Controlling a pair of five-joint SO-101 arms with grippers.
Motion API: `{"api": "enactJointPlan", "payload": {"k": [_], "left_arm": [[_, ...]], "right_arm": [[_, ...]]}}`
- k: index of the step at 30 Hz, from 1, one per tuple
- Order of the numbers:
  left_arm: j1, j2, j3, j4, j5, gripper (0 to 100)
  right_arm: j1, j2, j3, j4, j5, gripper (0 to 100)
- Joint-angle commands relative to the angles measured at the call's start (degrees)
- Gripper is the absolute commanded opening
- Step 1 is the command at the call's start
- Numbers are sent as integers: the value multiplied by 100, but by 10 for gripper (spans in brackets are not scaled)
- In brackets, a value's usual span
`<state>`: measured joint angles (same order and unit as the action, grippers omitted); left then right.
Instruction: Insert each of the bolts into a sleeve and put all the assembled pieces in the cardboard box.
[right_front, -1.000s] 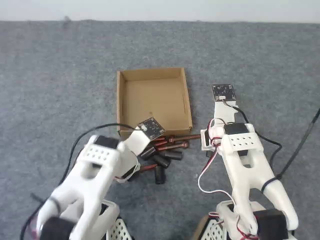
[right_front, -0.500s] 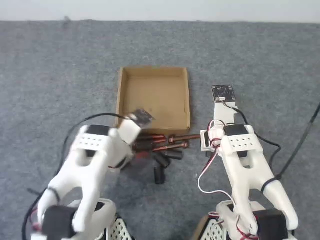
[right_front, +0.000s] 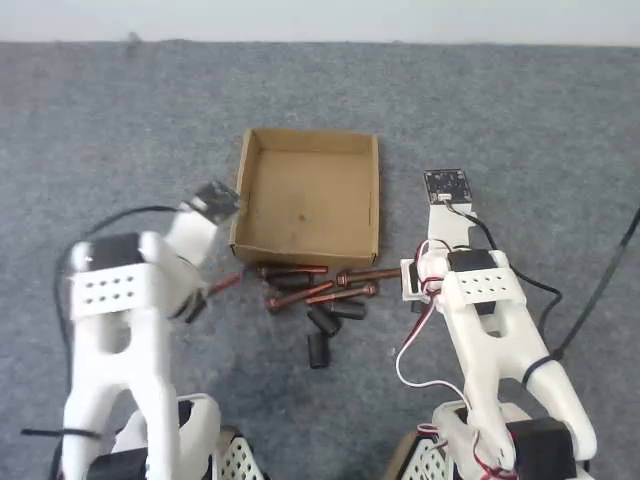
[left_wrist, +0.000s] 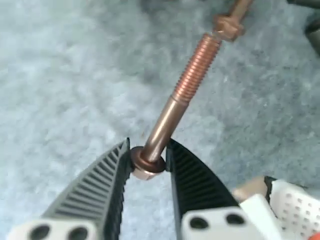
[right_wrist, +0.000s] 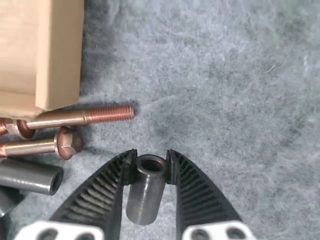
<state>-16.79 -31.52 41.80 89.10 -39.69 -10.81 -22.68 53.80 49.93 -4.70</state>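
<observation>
Pinching the bolt (left_wrist: 187, 82) by its head only w/ my left gripper (left_wrist: 148, 167), so it could pivot or slip when it meets the sleeve (right_wrist: 146, 195) clamped in my right gripper (right_wrist: 148, 170). Left sits beside the cardboard box (right_front: 242, 190) near corner, right on the other side of the loose bolts (right_front: 318, 293).

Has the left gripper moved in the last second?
Yes. In the high view the left gripper, shut on a bolt, has swung off the pile of bolts and sleeves before the cardboard box, out past the box's left front corner.
</observation>
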Motion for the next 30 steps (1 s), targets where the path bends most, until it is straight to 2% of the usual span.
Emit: {"api": "enactJointPlan", "payload": {"k": [1, 5, 10, 14, 21, 25, 28, 30], "left_arm": [[-158, -141, -1015, 492, -97, 13], [-202, 554, -1455, 422, -97, 15], [-607, 1916, -2220, -70, -53, 15], [-818, 2954, -3002, -378, 264, 16], [-826, 4457, -3908, -457, 308, 16], [-888, 4976, -4110, -615, 378, 68], [-1046, 4949, -4321, -607, 791, 124], [-1143, 4800, -4426, -519, 905, 119]], "right_arm": [[31, -330, -44, -57, 97, 7], [31, -330, -44, -57, 97, 7], [40, -321, 9, -75, 105, 7], [40, -321, 9, -75, 105, 7], [40, -321, 9, -75, 105, 7], [40, -321, 9, -84, 105, 7], [40, -321, 35, -180, 105, 7], [40, -330, 79, -207, 105, 7]]}}
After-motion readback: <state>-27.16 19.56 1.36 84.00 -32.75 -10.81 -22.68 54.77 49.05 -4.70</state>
